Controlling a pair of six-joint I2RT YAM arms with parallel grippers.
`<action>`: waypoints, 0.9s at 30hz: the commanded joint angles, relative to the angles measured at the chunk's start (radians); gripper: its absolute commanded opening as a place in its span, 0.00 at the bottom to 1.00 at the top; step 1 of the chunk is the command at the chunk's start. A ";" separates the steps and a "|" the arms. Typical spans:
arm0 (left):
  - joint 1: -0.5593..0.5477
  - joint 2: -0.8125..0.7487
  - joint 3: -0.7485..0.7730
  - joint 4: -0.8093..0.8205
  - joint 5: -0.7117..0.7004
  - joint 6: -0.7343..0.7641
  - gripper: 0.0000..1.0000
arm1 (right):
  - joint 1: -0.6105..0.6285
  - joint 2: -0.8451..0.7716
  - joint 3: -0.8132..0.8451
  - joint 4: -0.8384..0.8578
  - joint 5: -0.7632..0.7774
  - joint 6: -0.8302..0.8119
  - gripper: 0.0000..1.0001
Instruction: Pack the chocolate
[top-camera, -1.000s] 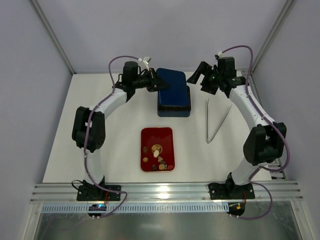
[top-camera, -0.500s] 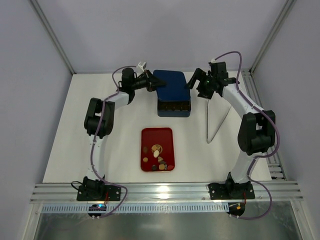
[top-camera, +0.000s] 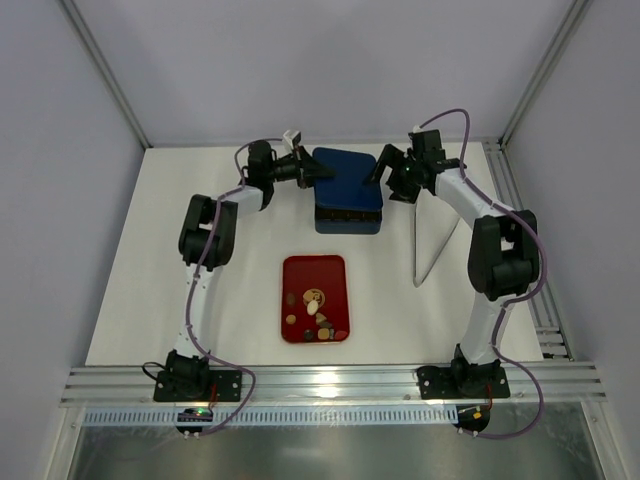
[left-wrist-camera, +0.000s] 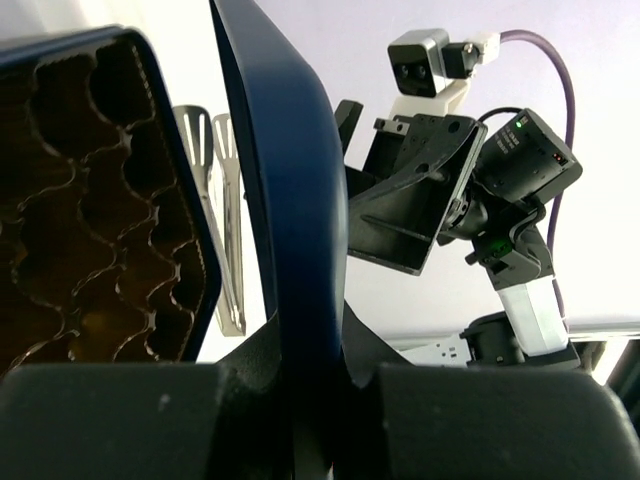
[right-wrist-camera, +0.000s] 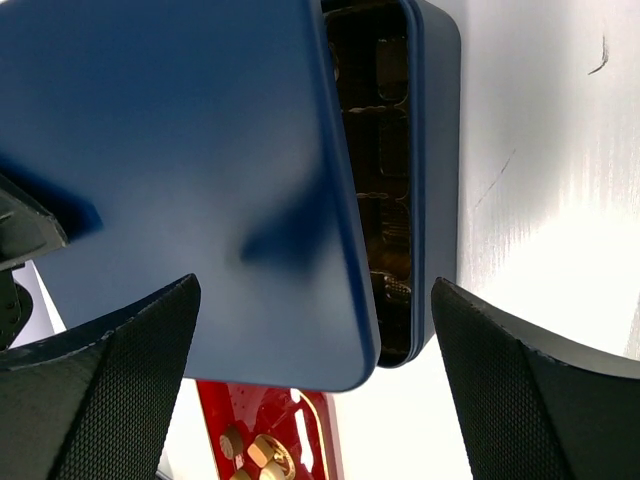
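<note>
left gripper (top-camera: 320, 172) is pinching the lid (top-camera: 350, 178) by one edge; right gripper (top-camera: 389, 174) is spread wide beside it; that thin grip could slip and drop the lid onto the box (top-camera: 348, 222); chocolate (top-camera: 316, 310) sits on the tray (top-camera: 297, 268), none packed

On my right wrist cam the lid (right-wrist-camera: 180, 170) hides most box (right-wrist-camera: 440, 150) compartments; red tray (right-wrist-camera: 320, 440) cut off at bottom edge. From top, chocolate (top-camera: 315, 312) pcs too small to tell apart. Left wrist cam: my left fingers (left-wrist-camera: 120, 420) blurred, cropped.
</note>
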 joint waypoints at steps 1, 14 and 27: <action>0.008 0.010 0.037 0.063 0.061 -0.028 0.01 | 0.005 0.011 0.034 0.053 0.023 0.001 0.96; 0.011 0.042 0.023 0.057 0.084 -0.015 0.06 | 0.015 0.048 0.018 0.072 0.031 0.007 0.95; 0.011 0.061 0.054 -0.058 0.077 0.070 0.14 | 0.022 0.056 0.020 0.076 0.035 0.004 0.94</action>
